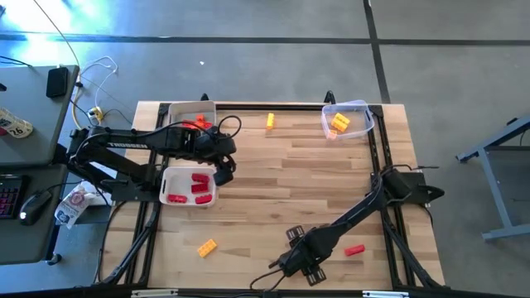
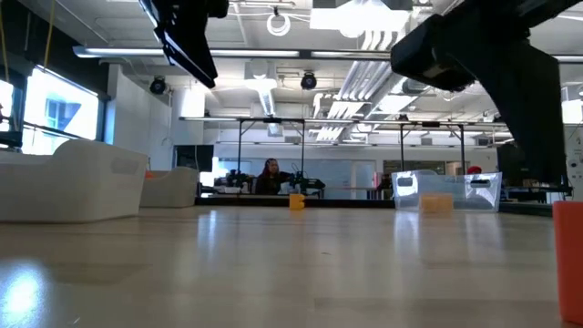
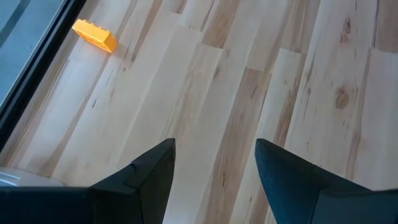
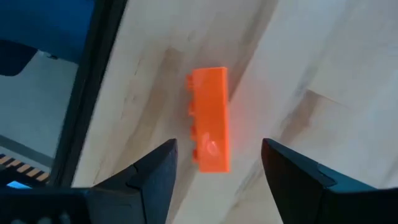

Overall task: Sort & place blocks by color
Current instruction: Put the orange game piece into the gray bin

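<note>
My right gripper is open by the table's near edge. In the right wrist view its fingers stand on either side of an orange block lying on the wood, without touching it. My left gripper hangs open and empty above the table, beside the nearer white tray, which holds red blocks. A farther white tray holds red-orange blocks. Loose on the table lie a yellow block near the far edge, another yellow block and a red block.
A clear tub with yellow blocks sits at the far right corner. A dark frame rail runs along the table's edge close to the orange block. Bare wood lies in the table's middle. A person sits far behind the table.
</note>
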You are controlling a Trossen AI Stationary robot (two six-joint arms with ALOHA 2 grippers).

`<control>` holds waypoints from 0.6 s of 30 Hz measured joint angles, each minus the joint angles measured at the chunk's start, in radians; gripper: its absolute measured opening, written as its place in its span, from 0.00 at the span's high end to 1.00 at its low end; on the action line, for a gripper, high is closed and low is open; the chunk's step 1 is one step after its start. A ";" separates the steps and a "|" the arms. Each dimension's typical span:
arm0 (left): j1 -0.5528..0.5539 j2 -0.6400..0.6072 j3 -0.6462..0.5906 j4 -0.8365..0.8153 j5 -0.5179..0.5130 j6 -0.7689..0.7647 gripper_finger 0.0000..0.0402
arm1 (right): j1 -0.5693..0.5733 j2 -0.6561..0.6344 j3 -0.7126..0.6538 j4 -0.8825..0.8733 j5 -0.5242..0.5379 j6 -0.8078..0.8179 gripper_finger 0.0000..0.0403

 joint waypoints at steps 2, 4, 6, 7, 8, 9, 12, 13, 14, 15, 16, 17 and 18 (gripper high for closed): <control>0.000 0.000 0.000 0.010 0.000 0.000 0.48 | 0.008 0.009 0.000 0.012 0.000 0.002 0.46; 0.000 0.000 0.000 0.015 -0.001 0.000 0.48 | 0.015 0.019 0.000 0.018 0.000 0.009 0.46; 0.000 0.000 0.000 0.015 -0.001 0.000 0.48 | 0.018 0.032 0.000 0.024 0.001 0.023 0.46; 0.000 0.000 0.000 0.014 0.000 0.000 0.48 | 0.020 0.040 0.000 0.021 0.006 0.028 0.46; 0.000 0.000 0.000 0.015 0.000 0.000 0.48 | 0.020 0.048 0.000 0.022 0.015 0.032 0.46; 0.000 0.000 0.000 0.014 0.000 0.000 0.48 | 0.020 0.055 0.000 0.022 0.019 0.038 0.46; 0.000 0.000 0.000 0.014 0.000 0.000 0.48 | 0.020 0.076 0.000 0.021 0.020 0.042 0.46; 0.000 0.000 0.000 0.014 0.003 -0.001 0.48 | 0.020 0.078 0.000 0.021 0.020 0.051 0.47; 0.000 0.000 0.000 0.014 0.006 -0.007 0.48 | 0.020 0.079 0.000 0.018 0.022 0.060 0.49; 0.000 0.000 0.000 0.014 0.010 -0.015 0.48 | 0.019 0.079 0.000 0.018 0.023 0.066 0.51; 0.000 0.000 0.000 0.014 0.015 -0.022 0.48 | 0.019 0.079 0.000 0.018 0.028 0.072 0.54; 0.000 0.000 0.000 0.014 0.023 -0.023 0.48 | 0.019 0.079 0.000 0.018 0.030 0.080 0.57; 0.000 0.000 0.000 0.014 0.030 -0.024 0.48 | 0.019 0.079 0.000 0.017 0.031 0.083 0.62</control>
